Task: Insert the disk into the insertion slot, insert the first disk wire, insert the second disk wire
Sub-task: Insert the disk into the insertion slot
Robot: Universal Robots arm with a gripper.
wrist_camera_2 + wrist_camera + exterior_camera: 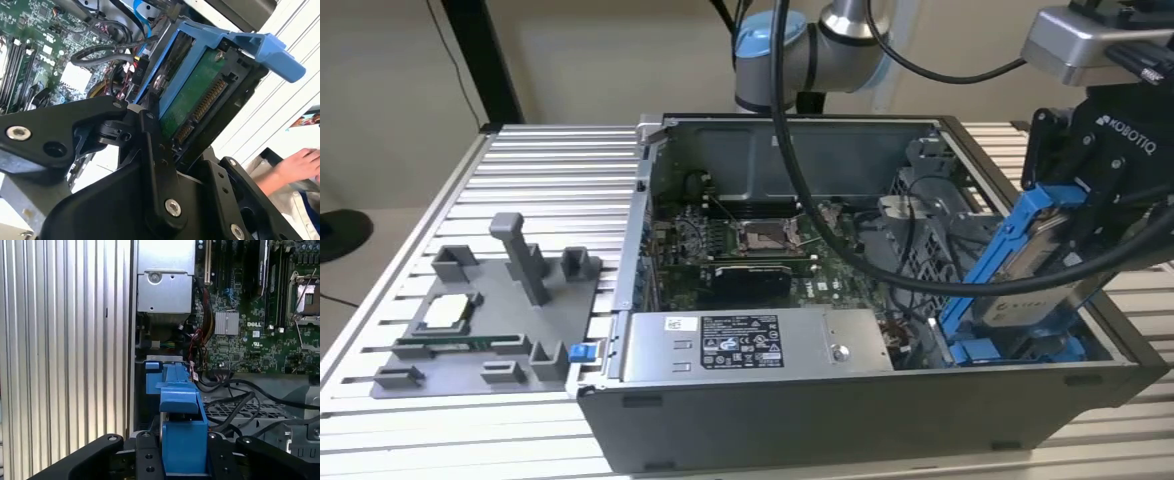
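My gripper (pixel 1078 222) is shut on the disk (pixel 1017 292), a silver drive in a bright blue carrier. It holds the disk tilted on end over the right end of the open computer case (pixel 854 410). The disk's lower end reaches down to the insertion slot (pixel 994 352), where blue plastic parts show in the drive cage. In the first wrist view the blue carrier (pixel 182 432) sits between my black fingers (pixel 144 462), and the slot (pixel 154 371) lies beyond it. In the second wrist view the disk's green board and connector (pixel 196 102) face the camera beside one finger (pixel 156 155).
Black cables (pixel 235 402) lie over the perforated cage beside the slot. The grey power-supply box (pixel 754 345) and the motherboard (pixel 747 240) take up the rest of the case. A grey fixture (pixel 494 320) stands on the slatted table at the exterior view's left. A person's hand (pixel 295 167) is nearby.
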